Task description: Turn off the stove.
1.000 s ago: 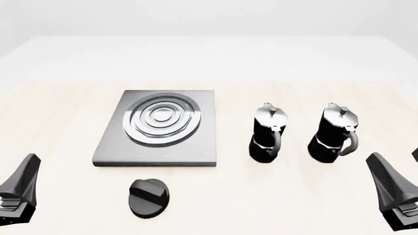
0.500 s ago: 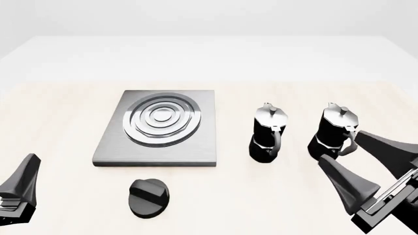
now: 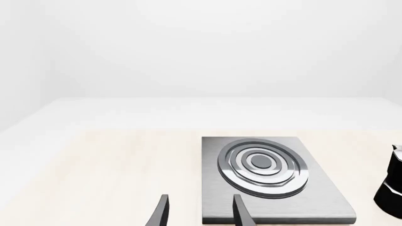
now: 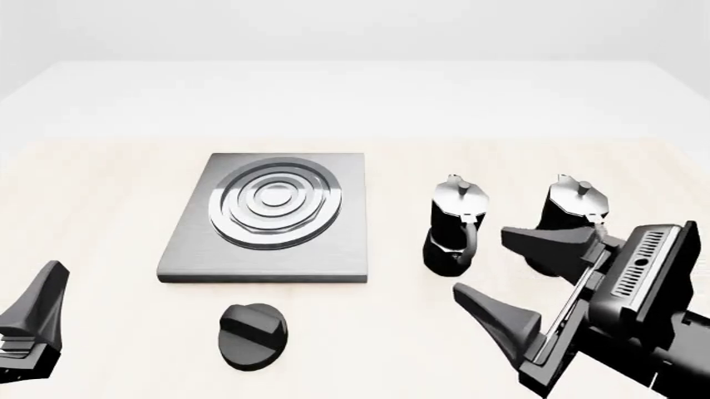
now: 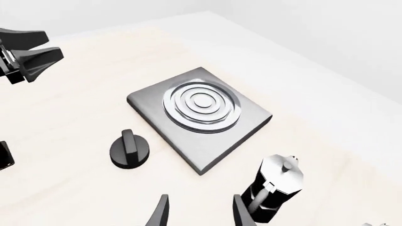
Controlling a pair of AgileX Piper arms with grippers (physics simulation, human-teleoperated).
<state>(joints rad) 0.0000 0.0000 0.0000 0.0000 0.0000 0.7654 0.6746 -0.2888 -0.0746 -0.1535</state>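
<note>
Looking down on the table [image 4: 100, 174], I see the stove [image 4: 332, 253] on the left part of it, a flat grey steel plate with silver burner rings [image 4: 274, 201] raised on its far half. The black ridged knob [image 4: 252, 334] sits apart from the plate, just near of its near edge and a little left of its middle. Nothing touches the knob.

My right gripper [image 4: 494, 270] is on the right side of the table, turned toward the left, with its two black fingers spread wide and nothing between them. One finger [image 4: 544, 243] passes in front of the base of the right moka pot [image 4: 576, 208]; the other finger [image 4: 497, 316] is nearer to me, right of the knob and well apart from it. The left moka pot [image 4: 455, 224] stands upright between the stove and the right pot, just far of my lower finger. In the right wrist view the knob [image 5: 130, 149], the stove [image 5: 245, 122] and one pot [image 5: 274, 190] are all visible beyond my fingertips.

My left gripper [image 4: 39, 320] stays low at the near left corner, well apart from the knob and the stove. Its fingertips in the left wrist view stand apart with only bare table and the left edge of the stove plate between them, so this one is open too and holds nothing. The stove [image 3: 326, 202] lies just beyond them.
</note>
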